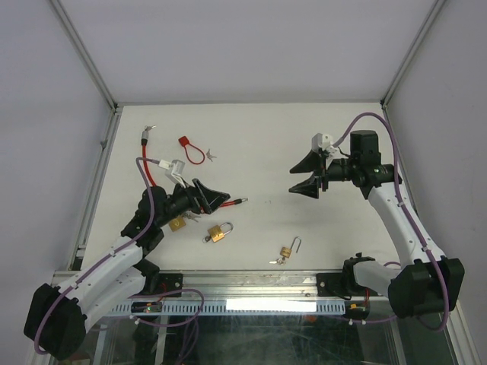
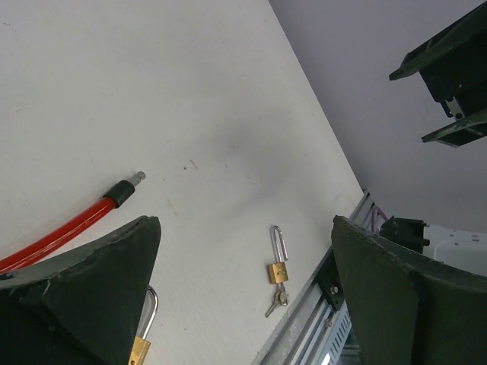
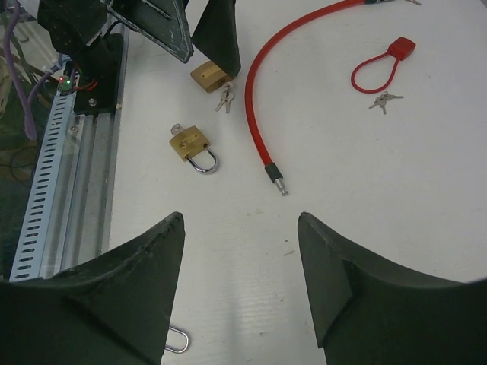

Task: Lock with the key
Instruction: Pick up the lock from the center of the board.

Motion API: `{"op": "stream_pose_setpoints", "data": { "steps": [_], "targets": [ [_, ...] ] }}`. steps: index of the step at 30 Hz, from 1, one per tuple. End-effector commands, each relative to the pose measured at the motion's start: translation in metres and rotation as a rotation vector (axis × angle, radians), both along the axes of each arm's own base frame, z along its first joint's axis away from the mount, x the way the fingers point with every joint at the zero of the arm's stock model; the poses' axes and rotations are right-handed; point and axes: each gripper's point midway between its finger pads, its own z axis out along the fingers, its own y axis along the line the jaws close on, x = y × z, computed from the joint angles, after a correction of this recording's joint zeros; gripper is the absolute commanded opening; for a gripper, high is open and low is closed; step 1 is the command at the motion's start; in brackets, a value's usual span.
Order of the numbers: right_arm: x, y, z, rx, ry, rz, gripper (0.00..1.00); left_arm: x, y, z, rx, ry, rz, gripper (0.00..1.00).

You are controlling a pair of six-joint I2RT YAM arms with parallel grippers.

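Both arms are moving over the table (image 1: 266, 129). The left gripper (image 1: 215, 199) has its jaws spread wide with nothing between them; the right gripper (image 1: 298, 178) is also parted and empty, raised well clear of the surface. A small padlock (image 2: 278, 271) is lying flat near the front edge, between the two arms. Its shackle stands up out of the body, so it reads as unlocked, and its keys (image 2: 275, 301) hang at the base. A second padlock (image 3: 190, 143), the likely target, lies further left with its shackle seated. A third padlock (image 3: 209, 74) sits just under the left gripper, beside the red cable lock (image 3: 255, 99). Judgement: nothing is grasped yet, so the task is at its start. Left to do: hold the lock body, turn the key.
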Motion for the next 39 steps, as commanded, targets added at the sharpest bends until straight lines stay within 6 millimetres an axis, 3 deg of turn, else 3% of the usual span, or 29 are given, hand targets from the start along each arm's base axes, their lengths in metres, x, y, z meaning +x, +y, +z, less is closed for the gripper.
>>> {"op": "stream_pose_setpoints", "data": {
  "steps": [1,11,18,28,39],
  "targets": [
    [0.005,-0.004,0.001,-0.012,-0.049,-0.018,0.64,-0.005,-0.007,0.02,-0.073,-0.03,-0.03,0.96],
    [0.015,-0.013,-0.02,-0.06,-0.055,-0.042,0.64,-0.019,-0.049,-0.012,0.173,-0.124,-0.061,0.91],
    [0.022,-0.026,-0.031,-0.074,-0.074,-0.078,0.65,-0.037,-0.079,-0.017,0.306,-0.223,-0.06,0.89],
    [0.038,-0.046,-0.046,-0.082,-0.042,-0.158,0.65,-0.05,-0.085,-0.03,0.202,-0.19,-0.073,0.93],
    [0.041,-0.054,-0.045,-0.091,-0.059,-0.187,0.65,-0.048,-0.115,-0.053,0.367,-0.15,-0.109,0.88]
  ]
}}
